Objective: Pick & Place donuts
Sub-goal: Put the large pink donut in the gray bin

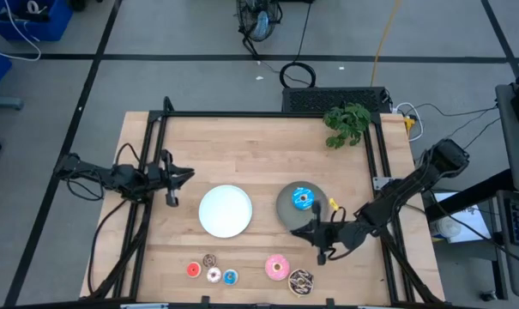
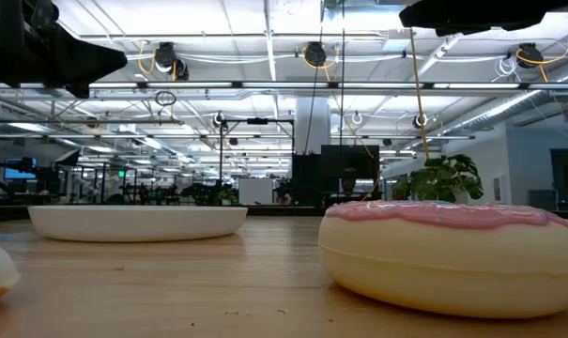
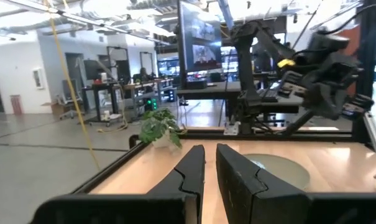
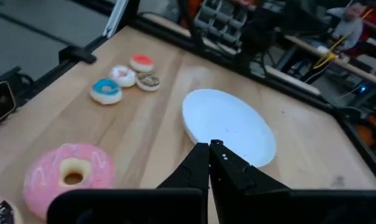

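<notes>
A blue donut (image 1: 304,199) lies on the grey plate (image 1: 286,209). The pink donut (image 1: 277,268) (image 4: 66,177) and the brown sprinkled donut (image 1: 301,281) rest on the table near its front edge. Left of them lie tiny donuts: red (image 1: 193,269), brown (image 1: 209,259), pink-white (image 1: 214,275) and blue (image 1: 231,276). My right gripper (image 1: 309,232) (image 4: 209,155) hovers shut and empty by the grey plate's near edge, pointing toward the white plate (image 1: 225,210). My left gripper (image 1: 186,176) (image 3: 210,171) waits at the table's left, its fingers nearly together with nothing between them.
A green plant (image 1: 347,124) stands at the far right corner. Black frame rails (image 1: 375,146) run along the table's sides. Bare wood lies between the white plate and the row of tiny donuts.
</notes>
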Motion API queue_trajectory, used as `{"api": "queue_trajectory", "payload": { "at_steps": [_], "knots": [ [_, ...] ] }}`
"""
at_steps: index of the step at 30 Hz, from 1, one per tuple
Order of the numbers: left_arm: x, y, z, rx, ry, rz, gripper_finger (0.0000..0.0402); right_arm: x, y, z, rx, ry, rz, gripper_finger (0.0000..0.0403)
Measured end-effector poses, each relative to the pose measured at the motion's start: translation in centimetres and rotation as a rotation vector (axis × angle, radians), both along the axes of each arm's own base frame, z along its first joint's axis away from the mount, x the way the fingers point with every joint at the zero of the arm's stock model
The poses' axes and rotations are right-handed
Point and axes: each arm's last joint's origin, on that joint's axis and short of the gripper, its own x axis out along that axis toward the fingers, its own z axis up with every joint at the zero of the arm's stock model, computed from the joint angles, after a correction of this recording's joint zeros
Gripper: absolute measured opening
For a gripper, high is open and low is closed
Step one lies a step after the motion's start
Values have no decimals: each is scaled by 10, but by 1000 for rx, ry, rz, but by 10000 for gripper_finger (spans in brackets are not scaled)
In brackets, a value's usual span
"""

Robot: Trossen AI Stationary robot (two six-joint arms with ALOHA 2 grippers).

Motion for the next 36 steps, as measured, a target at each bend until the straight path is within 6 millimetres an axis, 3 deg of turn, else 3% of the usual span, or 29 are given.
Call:
{"api": "queue_trajectory", "payload": {
  "at_steps": [7, 19, 25, 32, 36],
  "knots": [
    [0, 2, 0, -20, 3, 61, 49, 33, 27, 24, 10, 101, -9, 2],
    [0, 2, -5, -5, 53, 92, 49, 90, 81, 49, 73, 501, -38, 2],
    [-1, 3, -1, 19, 18, 99, 49, 123, 83, 58, 188, 701, -77, 2],
    [-1, 3, 0, 22, 16, 99, 49, 142, 70, 37, 275, 870, -47, 8],
    [-1, 3, 0, 22, 16, 99, 49, 143, 61, 25, 315, 939, -56, 43]
  ]
}}
